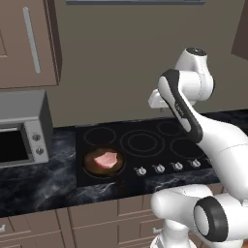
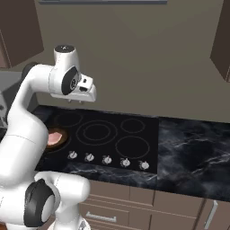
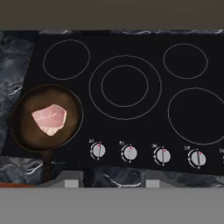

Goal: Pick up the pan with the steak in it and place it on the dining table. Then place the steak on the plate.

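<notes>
The pan (image 3: 47,118) is sitting on the stovetop (image 3: 131,43) at my eight o'clock in the hand view, handle pointing to six (steak (image 3: 49,119) inside). My gripper (image 1: 156,100) is hovering high above; I cannot tell its jaw width. The right base view is showing bare counter (image 2: 193,148) at three o'clock.

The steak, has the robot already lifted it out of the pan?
No: the steak lies flat inside the pan on the stovetop, with the gripper well above it.
</notes>
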You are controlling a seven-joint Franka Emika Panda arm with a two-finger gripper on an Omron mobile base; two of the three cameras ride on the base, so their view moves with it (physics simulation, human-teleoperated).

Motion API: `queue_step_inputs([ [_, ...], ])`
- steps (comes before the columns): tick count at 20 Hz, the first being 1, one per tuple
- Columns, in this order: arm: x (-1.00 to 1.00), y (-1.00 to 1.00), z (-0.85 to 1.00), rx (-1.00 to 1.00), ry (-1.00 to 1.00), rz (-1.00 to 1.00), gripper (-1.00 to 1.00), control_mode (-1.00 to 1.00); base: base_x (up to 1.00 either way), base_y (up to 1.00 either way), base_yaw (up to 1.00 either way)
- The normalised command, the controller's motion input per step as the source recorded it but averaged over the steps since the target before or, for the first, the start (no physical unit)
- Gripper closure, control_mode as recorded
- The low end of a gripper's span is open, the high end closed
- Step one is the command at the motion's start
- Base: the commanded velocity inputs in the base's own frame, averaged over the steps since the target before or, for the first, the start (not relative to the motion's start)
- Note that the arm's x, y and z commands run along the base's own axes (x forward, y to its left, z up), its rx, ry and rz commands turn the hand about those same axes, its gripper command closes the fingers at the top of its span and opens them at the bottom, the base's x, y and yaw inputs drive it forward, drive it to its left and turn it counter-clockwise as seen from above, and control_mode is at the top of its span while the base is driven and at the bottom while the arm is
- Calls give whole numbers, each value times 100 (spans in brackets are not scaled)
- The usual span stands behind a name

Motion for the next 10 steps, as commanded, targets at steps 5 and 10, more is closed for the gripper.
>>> queue_step_inputs([
  [5, -11, 5, -1, 0, 0, 1, -100, -100, 0, 0, 0],
  [10, -29, 20, -7, 0, 0, 2, -100, -100, 0, 0, 0],
])
